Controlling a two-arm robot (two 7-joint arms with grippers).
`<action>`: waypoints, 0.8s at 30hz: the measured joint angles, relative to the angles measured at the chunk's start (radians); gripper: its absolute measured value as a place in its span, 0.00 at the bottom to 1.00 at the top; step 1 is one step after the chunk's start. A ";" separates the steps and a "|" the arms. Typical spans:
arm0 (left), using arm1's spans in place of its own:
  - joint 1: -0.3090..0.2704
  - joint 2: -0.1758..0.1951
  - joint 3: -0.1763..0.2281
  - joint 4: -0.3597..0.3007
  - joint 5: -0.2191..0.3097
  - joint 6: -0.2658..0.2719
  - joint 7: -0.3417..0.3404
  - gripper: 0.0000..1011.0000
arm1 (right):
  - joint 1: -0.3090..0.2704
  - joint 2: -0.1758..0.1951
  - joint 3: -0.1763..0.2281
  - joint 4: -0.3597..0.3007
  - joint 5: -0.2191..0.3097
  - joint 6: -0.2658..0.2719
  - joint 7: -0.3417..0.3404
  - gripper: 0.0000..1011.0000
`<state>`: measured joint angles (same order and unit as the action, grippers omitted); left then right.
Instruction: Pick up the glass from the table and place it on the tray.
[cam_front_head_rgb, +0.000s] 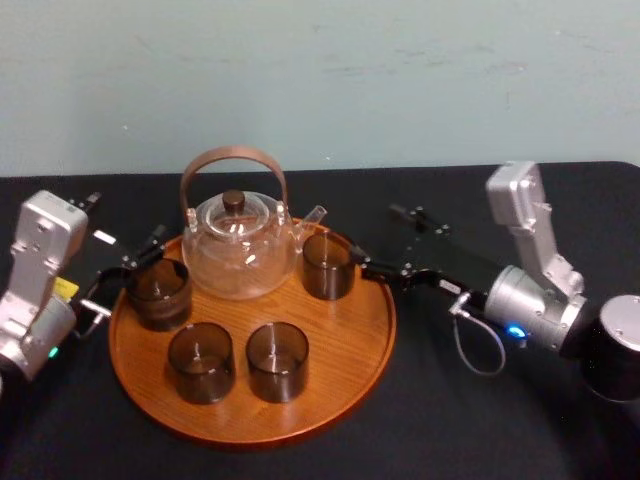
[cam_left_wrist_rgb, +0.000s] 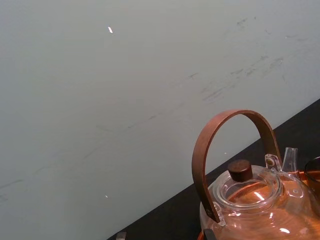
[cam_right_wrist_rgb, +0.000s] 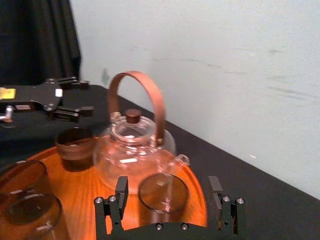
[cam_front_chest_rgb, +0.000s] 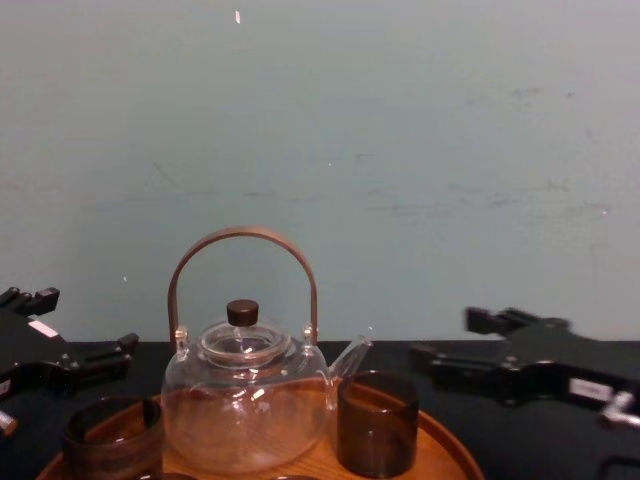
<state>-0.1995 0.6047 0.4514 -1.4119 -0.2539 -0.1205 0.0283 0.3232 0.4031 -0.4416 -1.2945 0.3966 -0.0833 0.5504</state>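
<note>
Glass (cam_front_head_rgb: 328, 265) by the teapot's (cam_front_head_rgb: 240, 248) spout stands on your tray (cam_front_head_rgb: 345, 375), your right gripper (cam_front_head_rgb: 368, 264) just beside it with jaws spread and released, your left gripper (cam_front_head_rgb: 125, 272), likewise unclenched, near another glass (cam_front_head_rgb: 158, 292) at the tray's left rim.

A clear glass teapot (cam_front_head_rgb: 238, 248) with a brown arched handle (cam_front_head_rgb: 233, 154) stands upright; a pale wall (cam_front_head_rgb: 400, 80) rises behind.

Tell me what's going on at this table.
On the tray stand the teapot and four glasses. The right gripper, open, sits just beside the rear-right glass without clamping it. The left gripper, also open, is by the rear-left glass. Nothing is held.
</note>
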 joint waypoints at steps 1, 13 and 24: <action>0.000 0.000 0.000 0.000 0.000 0.000 0.000 0.99 | -0.013 0.007 0.008 -0.014 -0.002 -0.002 -0.011 0.99; 0.000 0.000 0.000 0.000 0.000 0.000 0.000 0.99 | -0.157 0.063 0.134 -0.098 -0.026 -0.025 -0.156 0.99; 0.000 0.000 0.000 0.000 0.000 0.000 0.000 0.99 | -0.179 0.058 0.169 -0.092 -0.041 -0.035 -0.200 0.99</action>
<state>-0.1995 0.6047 0.4514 -1.4120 -0.2539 -0.1205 0.0283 0.1446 0.4615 -0.2726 -1.3863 0.3559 -0.1188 0.3508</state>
